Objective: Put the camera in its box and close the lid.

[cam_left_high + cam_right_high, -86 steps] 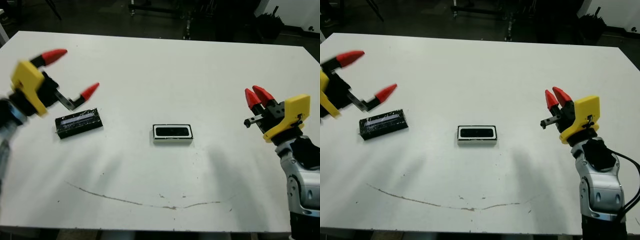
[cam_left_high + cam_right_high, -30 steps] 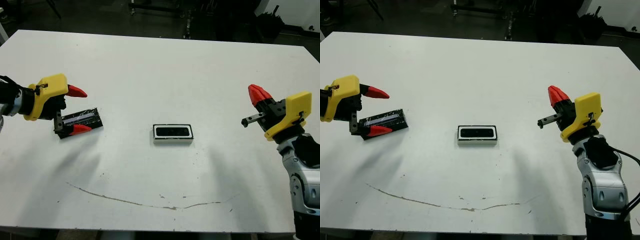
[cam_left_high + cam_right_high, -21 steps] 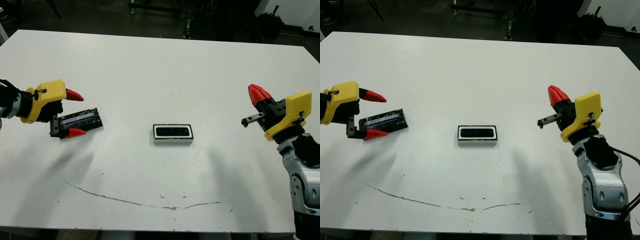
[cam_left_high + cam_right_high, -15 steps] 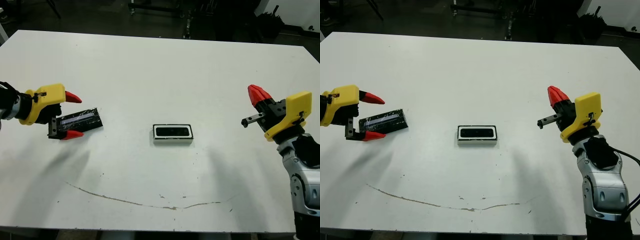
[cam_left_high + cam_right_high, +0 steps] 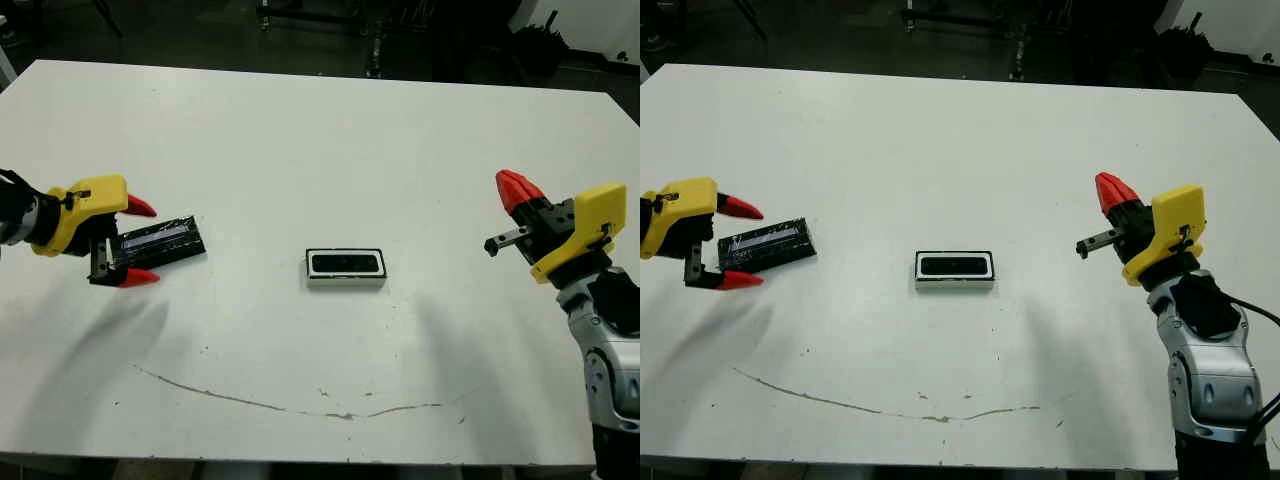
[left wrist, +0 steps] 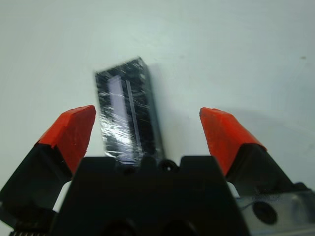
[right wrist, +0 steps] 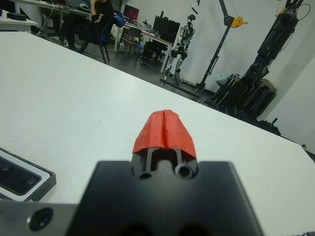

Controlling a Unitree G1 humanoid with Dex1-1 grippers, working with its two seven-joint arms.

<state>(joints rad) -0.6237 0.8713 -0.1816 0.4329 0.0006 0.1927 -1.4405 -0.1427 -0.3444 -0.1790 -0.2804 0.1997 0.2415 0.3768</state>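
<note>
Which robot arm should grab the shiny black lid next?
Probably the left. Its gripper is open with the lid right in front of its jaws. The right gripper is shut and far across the table.

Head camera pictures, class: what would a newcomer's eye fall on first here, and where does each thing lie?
First come the red fingertips: the left gripper is open at the table's left edge around the end of the glossy black lid, and the right gripper hangs shut above the right side. Between them, mid-table, sits the white-lined box with the black camera already inside and no lid on.
</note>
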